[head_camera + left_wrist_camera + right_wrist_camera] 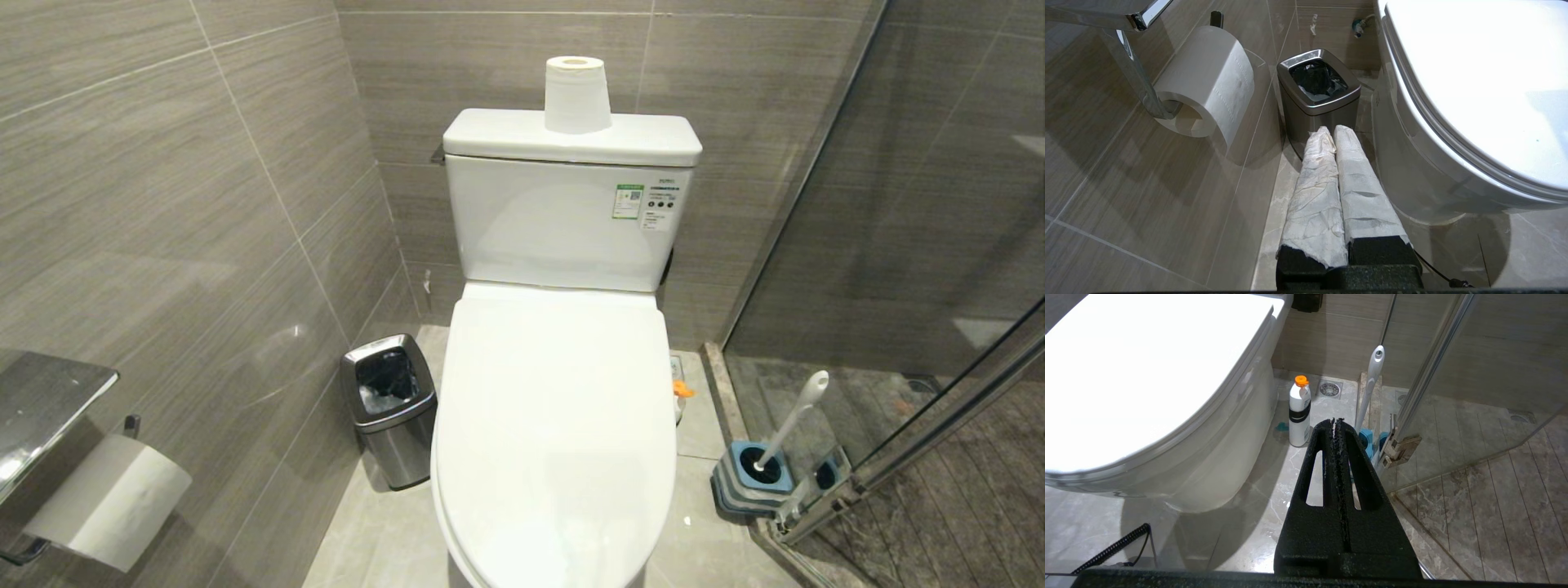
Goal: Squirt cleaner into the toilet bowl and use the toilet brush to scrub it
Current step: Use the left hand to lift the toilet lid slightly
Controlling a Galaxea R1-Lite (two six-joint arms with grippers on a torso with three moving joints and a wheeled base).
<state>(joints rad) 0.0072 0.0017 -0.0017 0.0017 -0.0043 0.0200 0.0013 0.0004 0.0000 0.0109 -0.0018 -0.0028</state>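
Note:
The toilet bowl (457, 523) stands in the middle with its white lid (555, 408) down, so the basin is hidden. The toilet brush (792, 423), a slim white handle, leans in its blue-and-grey holder (755, 482) on the floor to the right by the glass door; the handle (1372, 384) also shows past my right gripper (1336, 419), which is shut and empty. A white bottle with an orange cap (1299, 412) stands beside the bowl, with a small teal spot (1281, 426) of cleaner on the floor. My left gripper (1329, 130), its fingers wrapped in white paper, is shut and empty, low beside the bowl.
A small steel bin (390, 408) sits left of the toilet, just ahead of the left gripper. A paper roll (106, 498) hangs on the left wall and another (576, 94) stands on the tank. The glass shower door (898, 245) and its frame close off the right.

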